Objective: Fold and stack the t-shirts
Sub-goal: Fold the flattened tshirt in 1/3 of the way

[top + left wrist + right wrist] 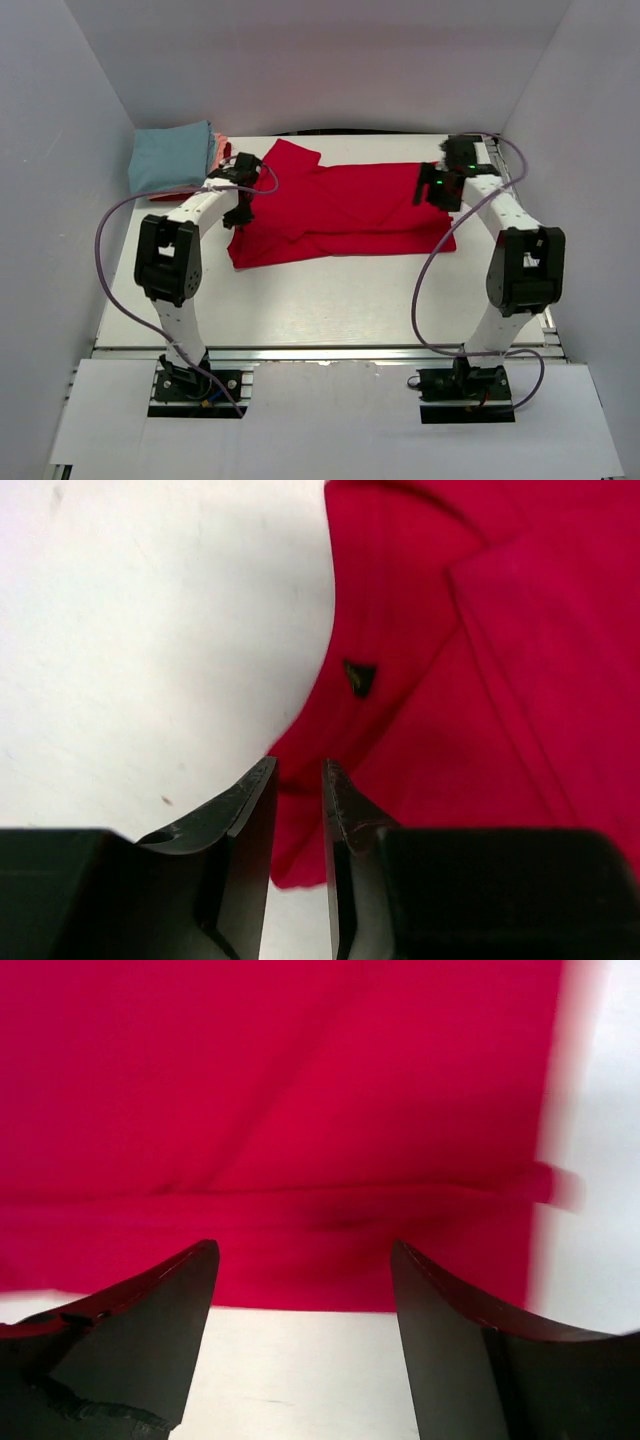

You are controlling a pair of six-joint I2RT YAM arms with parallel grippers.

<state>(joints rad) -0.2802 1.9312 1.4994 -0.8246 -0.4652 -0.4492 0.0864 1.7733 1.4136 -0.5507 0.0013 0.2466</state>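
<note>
Red t-shirt [345, 215] is laid part-folded toward the desk's [300, 300] far edge; left jaws narrowly apart, right jaws wide apart, are poised over opposite ends, presumably for the next fold.

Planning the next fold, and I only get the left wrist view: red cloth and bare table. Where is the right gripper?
Observer: The right gripper hangs over the right-hand end of the red shirt, jaws wide open, nothing between them.
Operator: Is the shirt folded yet?
Observer: It looks folded lengthwise into a band, one sleeve pointing to the far edge.
Operator: Any finished ones?
Observer: A light blue folded shirt lies in the far left corner of the table, a salmon-pink edge showing beside it.
</note>
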